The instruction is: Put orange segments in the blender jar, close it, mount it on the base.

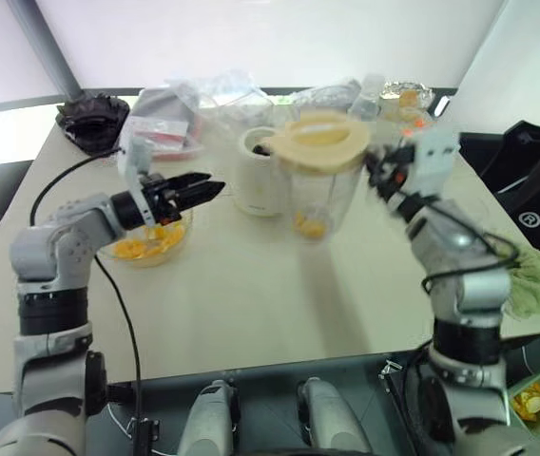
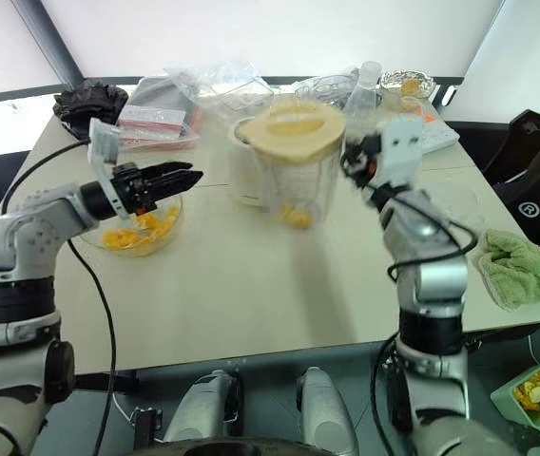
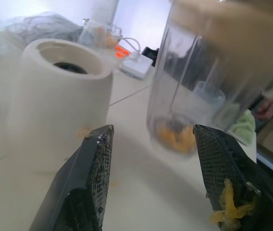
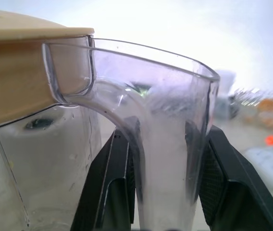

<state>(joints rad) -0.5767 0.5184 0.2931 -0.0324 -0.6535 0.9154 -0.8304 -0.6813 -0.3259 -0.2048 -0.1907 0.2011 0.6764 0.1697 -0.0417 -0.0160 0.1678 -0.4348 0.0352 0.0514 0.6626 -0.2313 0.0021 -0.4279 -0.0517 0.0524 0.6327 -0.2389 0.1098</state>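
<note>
The blender jar [image 1: 322, 195] is upright with its cream lid [image 1: 319, 142] on and orange segments [image 1: 310, 226] at its bottom. My right gripper [image 4: 167, 134] is shut on the jar's clear side handle [image 4: 165, 110], one black finger on each side. The cream-white base [image 1: 260, 176] stands just to the left of the jar, its dark socket facing up. My left gripper [image 1: 215, 190] is open and points level toward the base from the left. It hovers over a ruffled glass dish [image 1: 146, 245] that holds more orange segments. A scrap of orange sticks to one left finger [image 3: 225, 207].
Plastic bags [image 1: 203, 100] and a black object [image 1: 92, 116] crowd the table's back. A small glass dish [image 2: 406, 84] sits at the back right. A green cloth [image 2: 522, 271] lies at the right edge. A pale green tub [image 2: 533, 391] sits below the table. A black cable runs along my left arm.
</note>
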